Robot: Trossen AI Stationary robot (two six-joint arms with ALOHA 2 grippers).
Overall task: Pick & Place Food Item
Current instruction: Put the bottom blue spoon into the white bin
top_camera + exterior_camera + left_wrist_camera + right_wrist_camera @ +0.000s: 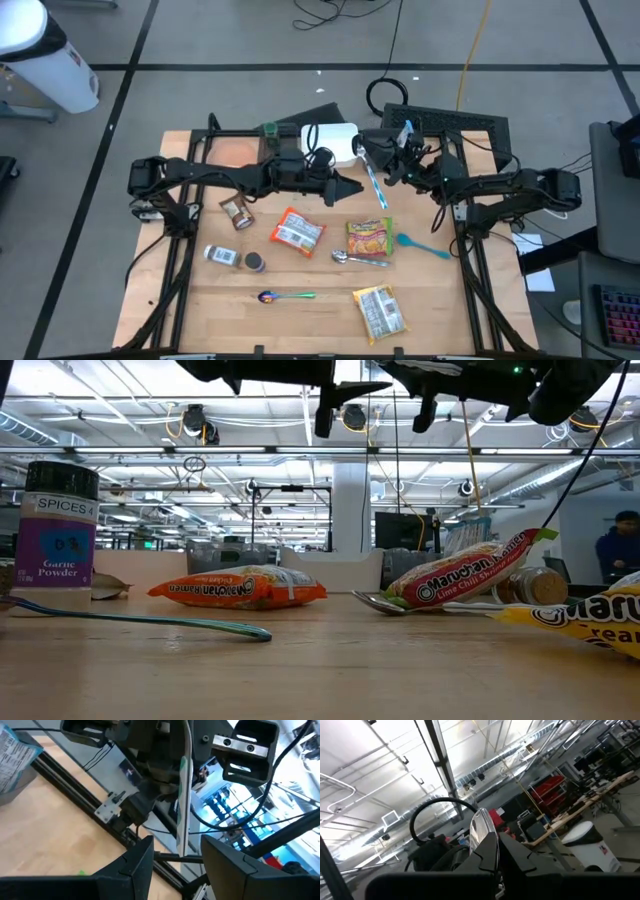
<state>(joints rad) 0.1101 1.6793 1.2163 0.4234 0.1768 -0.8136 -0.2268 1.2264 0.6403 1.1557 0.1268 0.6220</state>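
Your left hand hovers above the bench, fingers parted and empty — the orange ramen packet lies well below it, off to the front left. Your right hand is clamped on a blue-handled spoon — held aloft beside the left.

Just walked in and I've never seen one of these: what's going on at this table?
Two robot arms are raised above the table's far side. The right hand is shut on a spoon, holding it out toward the left hand, whose fingers stand apart just short of the spoon's free end. On the table lie ramen packets, spice jars and more spoons, all untouched right now.
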